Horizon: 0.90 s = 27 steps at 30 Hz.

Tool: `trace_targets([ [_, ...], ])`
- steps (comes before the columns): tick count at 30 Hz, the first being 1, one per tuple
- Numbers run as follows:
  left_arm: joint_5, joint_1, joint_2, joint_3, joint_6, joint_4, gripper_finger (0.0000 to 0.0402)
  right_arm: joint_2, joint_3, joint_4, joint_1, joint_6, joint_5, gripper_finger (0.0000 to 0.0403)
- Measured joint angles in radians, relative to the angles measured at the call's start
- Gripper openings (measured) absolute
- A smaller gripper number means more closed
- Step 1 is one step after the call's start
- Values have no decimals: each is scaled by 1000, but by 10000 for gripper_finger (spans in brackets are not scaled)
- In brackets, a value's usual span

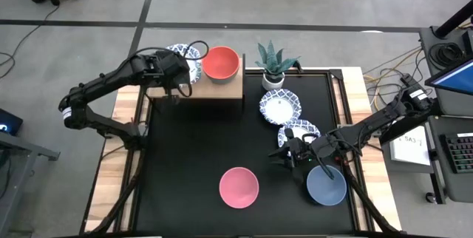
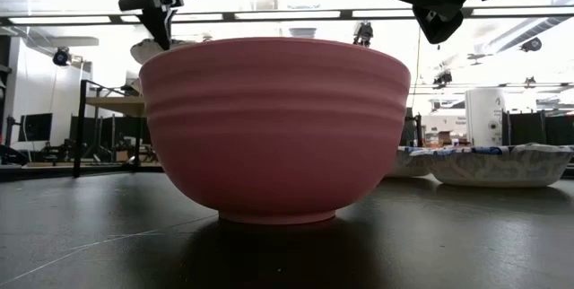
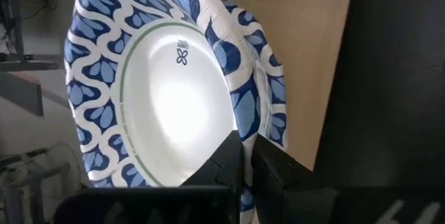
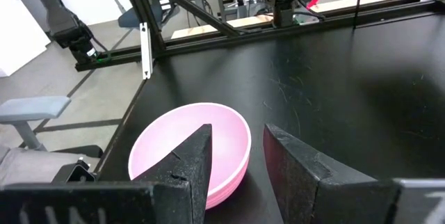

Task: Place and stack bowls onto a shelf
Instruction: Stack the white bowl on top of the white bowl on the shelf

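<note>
My left gripper (image 1: 181,74) (image 3: 247,147) is at the shelf's (image 1: 222,89) left end, shut on a white bowl with a blue patterned rim (image 1: 182,53) (image 3: 167,92). A second patterned rim (image 3: 274,106) shows right behind it. A red bowl (image 1: 220,63) stands on the shelf's right half. My right gripper (image 1: 283,154) (image 4: 236,147) hangs open above the table, and the pink bowl (image 1: 239,187) (image 4: 191,147) stands ahead of it on its base. The grey-blue bowl (image 1: 326,185) and two patterned bowls (image 1: 281,106) (image 1: 299,132) rest on the table. No green bowl is in view. My left gripper pinches the patterned bowl's rim (image 3: 243,130) between its two fingers, one on the inner side and one on the outer. The bowl is tilted in the hold over the shelf's left end. Whether the second rim is also in the pinch cannot be told.
A potted plant (image 1: 273,64) stands just right of the shelf, at the table's far edge. The left of the black tabletop (image 1: 185,149) is bare. Light-wood strips (image 1: 126,120) flank the black top. In the low view the pink bowl (image 2: 273,127) fills the foreground.
</note>
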Motion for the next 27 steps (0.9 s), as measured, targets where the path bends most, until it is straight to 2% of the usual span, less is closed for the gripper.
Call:
trace_targets([
  [8,30,44,1,0,-4,4,11,0,-1,0,0,0,0,118],
  [22,31,81,0,3,-10,13,91,0,-2,0,0,0,0,118],
  [27,51,81,-7,63,-44,-27,115,0,-2,0,0,0,0,118],
])
